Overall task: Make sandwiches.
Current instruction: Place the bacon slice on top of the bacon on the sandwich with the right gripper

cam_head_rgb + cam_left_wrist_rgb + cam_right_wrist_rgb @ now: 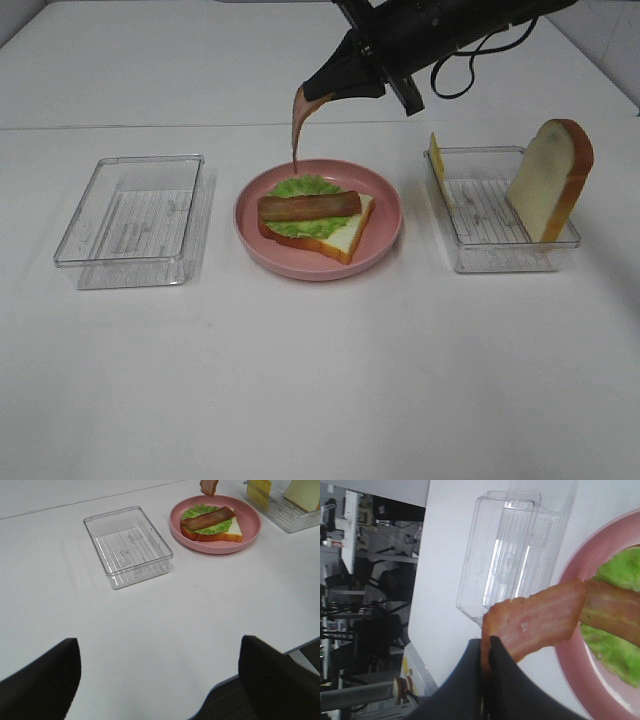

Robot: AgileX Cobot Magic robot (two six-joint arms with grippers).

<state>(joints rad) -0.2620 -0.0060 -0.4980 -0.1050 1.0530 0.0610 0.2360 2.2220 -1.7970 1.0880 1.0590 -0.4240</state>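
Partly built sandwich [315, 222]: bread slice [345, 238], lettuce [300, 187] and one bacon strip [310, 206], lying on the pink plate [390, 240] on the tabletop [320, 380]. A second bacon strip [298, 128] dangles from the right gripper [314, 97], jaws pinching its upper end, above the plate's far rim. The left gripper [159, 680] has its jaws spread and empty. Risk: released here, the limp strip would likely drape over the rim, missing the lettuce.

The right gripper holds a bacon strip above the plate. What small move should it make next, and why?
Probably move the right gripper a little toward the near side and then down, so that the hanging bacon strip comes to lie on the lettuce beside the first strip. The held strip hangs near the far rim of the pink plate, short of the lettuce.
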